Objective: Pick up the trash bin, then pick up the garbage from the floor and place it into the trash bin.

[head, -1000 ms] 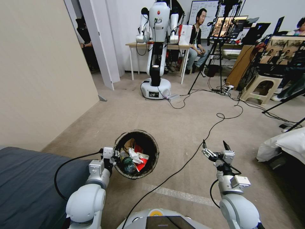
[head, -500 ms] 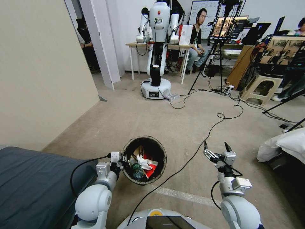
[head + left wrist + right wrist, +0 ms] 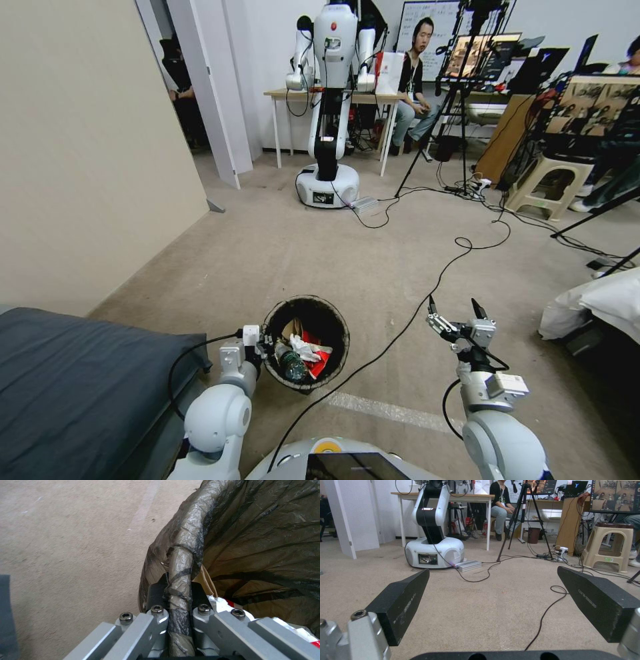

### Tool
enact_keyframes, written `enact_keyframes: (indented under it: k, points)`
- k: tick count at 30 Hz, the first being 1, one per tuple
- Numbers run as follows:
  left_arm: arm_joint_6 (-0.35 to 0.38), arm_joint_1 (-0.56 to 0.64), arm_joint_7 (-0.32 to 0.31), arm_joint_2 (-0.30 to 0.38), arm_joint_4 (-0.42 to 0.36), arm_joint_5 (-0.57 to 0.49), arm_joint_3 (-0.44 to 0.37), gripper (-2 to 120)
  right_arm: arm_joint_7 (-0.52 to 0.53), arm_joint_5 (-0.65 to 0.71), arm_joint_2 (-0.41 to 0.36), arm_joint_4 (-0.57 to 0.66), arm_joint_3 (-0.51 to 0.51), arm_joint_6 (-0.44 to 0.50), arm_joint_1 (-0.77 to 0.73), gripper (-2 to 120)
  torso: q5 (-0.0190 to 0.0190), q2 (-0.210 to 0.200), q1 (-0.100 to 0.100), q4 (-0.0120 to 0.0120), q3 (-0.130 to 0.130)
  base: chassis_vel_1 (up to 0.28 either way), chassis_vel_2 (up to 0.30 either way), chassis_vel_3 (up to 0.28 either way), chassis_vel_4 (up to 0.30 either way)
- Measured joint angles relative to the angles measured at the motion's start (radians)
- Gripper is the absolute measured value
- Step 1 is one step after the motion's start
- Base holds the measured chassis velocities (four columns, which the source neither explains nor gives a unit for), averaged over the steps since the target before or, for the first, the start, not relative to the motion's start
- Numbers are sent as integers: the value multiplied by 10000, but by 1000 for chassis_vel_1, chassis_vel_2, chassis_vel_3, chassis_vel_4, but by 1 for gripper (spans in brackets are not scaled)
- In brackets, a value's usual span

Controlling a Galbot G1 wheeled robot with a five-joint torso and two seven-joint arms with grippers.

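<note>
The trash bin, its dark bag liner folded over the rim, hangs just in front of my base, left of centre. My left gripper is shut on its near-left rim. In the left wrist view the liner-wrapped rim runs between the black pads of the left gripper. Garbage lies inside the bin: a clear bottle, white tissue, a red-and-white packet and brown paper. My right gripper is held over the carpet to the right, open and holding nothing.
A dark grey mattress lies at the left. A black cable crosses the carpet between my arms, over a tape strip. White bedding is at the right. Farther off stand another robot, a tripod and a beige stool.
My left arm has drawn the bin to the right and closer to my base. The right gripper has barely moved and stays open.
</note>
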Motion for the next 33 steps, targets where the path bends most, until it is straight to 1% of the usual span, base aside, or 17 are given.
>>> enact_keyframes:
  k: [2,3,5,6,10,13,20,23,28,33]
  points:
    - [2,-75,-313,-36,242,6,42,1,5,0,4,-19,-8,9,2,100,1,0,0,0,0,0,0,0,0]
    - [2,-75,-313,-36,242,6,42,1,5,0,4,-19,-8,9,2,100,1,0,0,0,0,0,0,0,0]
    - [2,-118,-514,-46,370,12,97,1,6,-1,5,-39,-11,22,2,100,1,0,0,0,0,0,0,0,0]
    - [3,-156,-733,-68,538,71,167,1,9,-1,4,-62,-15,40,6,100,1,0,0,0,0,0,0,0,0]
    - [10,-167,-787,-77,617,121,190,1,11,-2,6,-75,-20,48,4,100,3,0,0,0,0,0,0,0,0]
    - [23,-223,-1002,-115,844,160,259,1,13,-4,-4,-96,-18,74,-6,100,2,0,0,-1,0,0,0,0,0]
    - [11,-324,-1199,-181,1193,120,262,1,14,-29,-21,-100,-60,85,-26,100,6,1,0,3,-1,0,0,0,0]
    - [-11,-396,-1278,-191,1363,-25,226,1,14,-45,-33,-100,-73,88,-27,100,6,1,0,3,-1,0,0,0,0]
    - [-30,-486,-1398,-162,1631,-640,97,1,15,-55,-50,-98,-75,100,-37,100,6,1,0,3,-1,0,0,0,0]
    - [-37,-573,-1451,-165,1874,-751,64,1,24,-39,-89,-127,-47,225,-47,100,8,2,-1,3,-2,0,0,0,0]
